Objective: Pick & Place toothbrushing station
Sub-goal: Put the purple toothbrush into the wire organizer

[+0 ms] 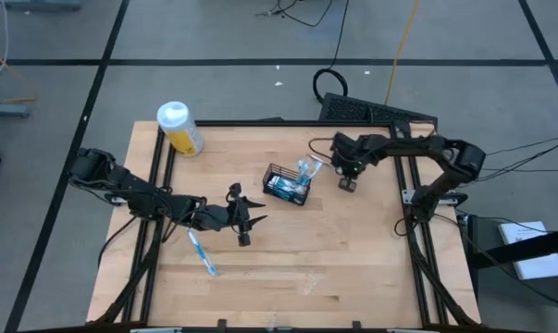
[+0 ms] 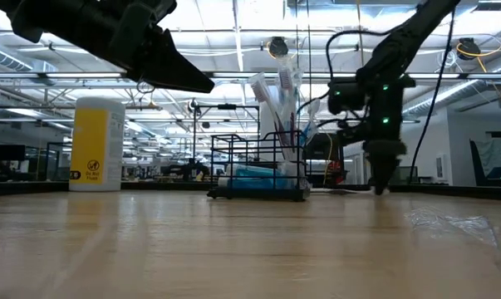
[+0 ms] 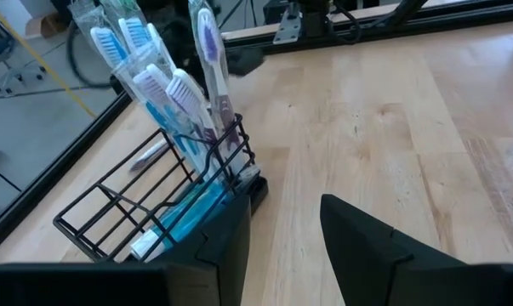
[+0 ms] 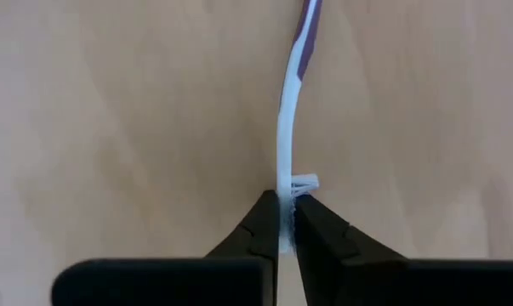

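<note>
Pale wooden desk point(image 1: 353, 250) with black frame rails, grey floor beyond. Near left: loose slim white-and-blue toothbrush point(image 1: 202, 252) flat on wood, not yet collected. Just beyond it, left tool point(image 1: 244, 222) hovers, fingers apart, empty, aimed toward basket. Centre: small black wire-mesh rectangular basket point(image 1: 287, 184) holding upright brushes, teal tube lying inside. Right of basket: right tool point(image 4: 286, 223) pinched together on white-and-purple toothbrush point(image 4: 288, 110) at desk. Far left: yellow bottle with white cap point(image 1: 179, 127). Judgement: station partly filled; two brushes left.
</note>
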Controlling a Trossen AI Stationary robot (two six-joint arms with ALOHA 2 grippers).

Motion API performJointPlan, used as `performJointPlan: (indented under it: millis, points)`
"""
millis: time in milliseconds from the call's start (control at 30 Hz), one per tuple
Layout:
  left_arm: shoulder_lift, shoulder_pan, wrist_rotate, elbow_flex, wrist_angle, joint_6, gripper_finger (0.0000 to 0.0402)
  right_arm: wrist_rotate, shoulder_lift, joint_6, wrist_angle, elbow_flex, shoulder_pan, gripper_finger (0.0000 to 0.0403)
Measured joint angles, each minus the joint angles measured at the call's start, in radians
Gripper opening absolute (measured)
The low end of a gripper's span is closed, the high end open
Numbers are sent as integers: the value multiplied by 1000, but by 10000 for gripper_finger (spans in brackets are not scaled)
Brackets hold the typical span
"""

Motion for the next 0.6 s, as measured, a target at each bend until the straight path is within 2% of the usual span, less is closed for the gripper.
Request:
performJointPlan:
  millis: [267,433,600]
  points:
    - [0,0,0,0,-7,0,152,30,-217,181,-56,-166,117,11]
    - [0,0,0,0,-7,-2,152,27,-312,332,-53,-234,291,11]
    - [0,0,0,0,-9,-11,152,-23,-315,488,-52,-232,486,11]
